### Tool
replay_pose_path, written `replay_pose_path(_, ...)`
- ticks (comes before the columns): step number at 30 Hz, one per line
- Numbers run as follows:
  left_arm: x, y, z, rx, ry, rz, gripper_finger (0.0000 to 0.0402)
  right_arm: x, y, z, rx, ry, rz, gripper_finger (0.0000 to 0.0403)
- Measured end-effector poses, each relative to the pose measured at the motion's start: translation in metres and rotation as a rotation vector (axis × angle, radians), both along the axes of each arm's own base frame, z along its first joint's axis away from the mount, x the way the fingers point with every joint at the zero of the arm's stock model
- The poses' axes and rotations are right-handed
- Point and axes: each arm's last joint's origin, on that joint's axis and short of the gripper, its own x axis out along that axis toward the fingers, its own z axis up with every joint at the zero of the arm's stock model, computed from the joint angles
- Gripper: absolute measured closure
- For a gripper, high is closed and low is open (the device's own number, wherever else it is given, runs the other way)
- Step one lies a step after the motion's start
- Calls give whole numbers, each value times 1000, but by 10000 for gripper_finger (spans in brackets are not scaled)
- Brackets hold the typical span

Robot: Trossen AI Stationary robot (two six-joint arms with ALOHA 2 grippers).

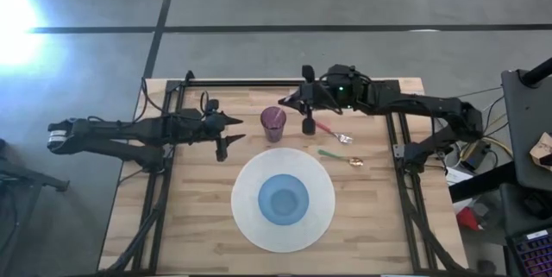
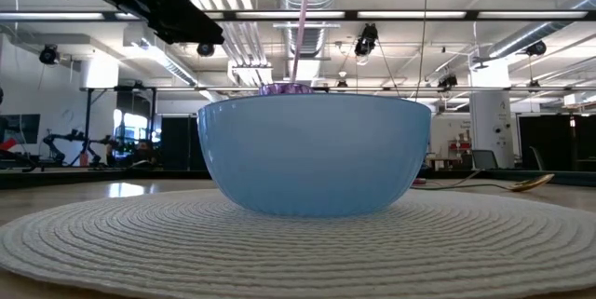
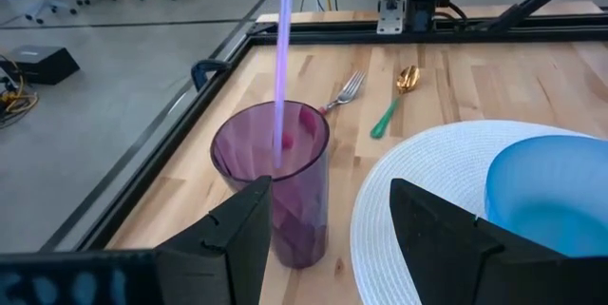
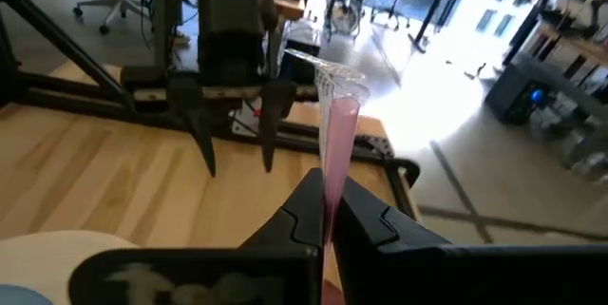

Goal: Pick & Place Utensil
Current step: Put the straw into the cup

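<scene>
Right now the right gripper [image 4: 328, 212] pinches the pink utensil [image 4: 334, 129] upright in the purple cup [image 3: 275, 177], fork [image 3: 344, 91] and spoon [image 3: 394, 101] wait, left gripper [image 3: 328, 234] half open.

Pink utensil [image 3: 283, 58] upright in purple cup [image 3: 274, 181]; left pincer [image 3: 331, 238] open.

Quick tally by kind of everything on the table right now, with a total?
Cups: 1, purple cup
Bowls: 1, blue bowl
Placemats: 1, white round placemat
Forks: 1, pink-handled fork
Spoons: 1, green-handled spoon
Utensils held: 1, pink utensil in the right gripper, its lower end in the cup
Total: 6
</scene>
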Motion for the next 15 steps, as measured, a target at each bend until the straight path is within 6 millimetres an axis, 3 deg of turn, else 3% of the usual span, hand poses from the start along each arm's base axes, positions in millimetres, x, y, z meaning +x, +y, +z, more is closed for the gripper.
replay_pose_path(9, 0, 0, 0, -1, 0, -1, 195, 31, -19, -39, 157, 49, -125, 394)
replay_pose_path(15, 0, 0, 0, 0, 1, 0, 195, 36, -36, -52, 243, 57, -198, 394)
